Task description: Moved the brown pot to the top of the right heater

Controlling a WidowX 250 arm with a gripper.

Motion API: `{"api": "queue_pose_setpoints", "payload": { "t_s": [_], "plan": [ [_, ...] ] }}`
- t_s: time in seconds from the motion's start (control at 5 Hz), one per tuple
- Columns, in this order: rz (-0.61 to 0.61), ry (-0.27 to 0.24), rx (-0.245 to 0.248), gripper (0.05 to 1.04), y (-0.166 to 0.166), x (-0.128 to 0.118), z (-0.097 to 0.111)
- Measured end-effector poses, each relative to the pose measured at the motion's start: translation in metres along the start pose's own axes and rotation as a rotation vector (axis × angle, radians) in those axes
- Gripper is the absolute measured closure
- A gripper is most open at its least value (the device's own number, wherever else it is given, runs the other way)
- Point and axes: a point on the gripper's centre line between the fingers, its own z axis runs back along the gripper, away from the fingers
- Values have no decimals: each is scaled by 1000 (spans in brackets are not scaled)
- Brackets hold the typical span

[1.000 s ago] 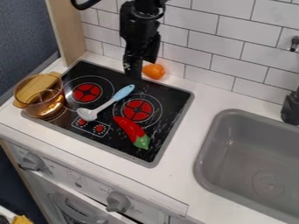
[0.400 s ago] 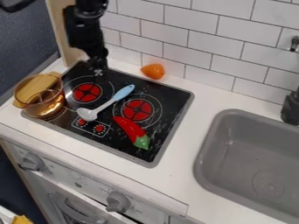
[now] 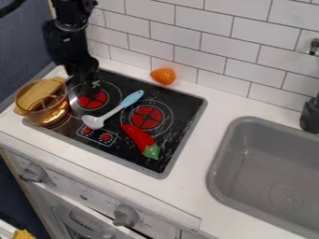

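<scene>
My gripper [image 3: 83, 88] hangs over the back left of the stove, close above the left heater [image 3: 93, 99] and to the right of the pot's rear. I cannot tell how its fingers stand. The transparent amber-brown pot [image 3: 55, 112] stands at the stove's left edge, partly on the white counter, with a flat amber piece in its upper part. The right heater [image 3: 146, 117] is a red disc ringed by white circles on the black stovetop.
A spoon with a blue handle [image 3: 131, 99] lies between the heaters. A red pepper with a green end [image 3: 140, 140] lies in front of the right heater. Behind the stove is an orange object [image 3: 163, 76]; a grey sink [image 3: 219, 161] is at the right, below the tiled wall.
From above the stove's back middle, my gripper has moved left, nearer the pot. The pot, spoon and pepper have stayed in place.
</scene>
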Motion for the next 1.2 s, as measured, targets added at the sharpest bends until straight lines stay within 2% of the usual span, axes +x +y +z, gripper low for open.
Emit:
{"api": "queue_pose_setpoints", "payload": {
  "t_s": [0.2,0.6,0.8,1.0,1.2],
  "plan": [
    [129,-60,13,83,-22,12,-19],
    [229,-128,53,83,-37,28,-38],
    [236,-165,120,83,-31,28,-54],
    [219,-193,183,133,-27,23,-68],
    [175,-188,211,421,-29,18,-70]
  ]
}}
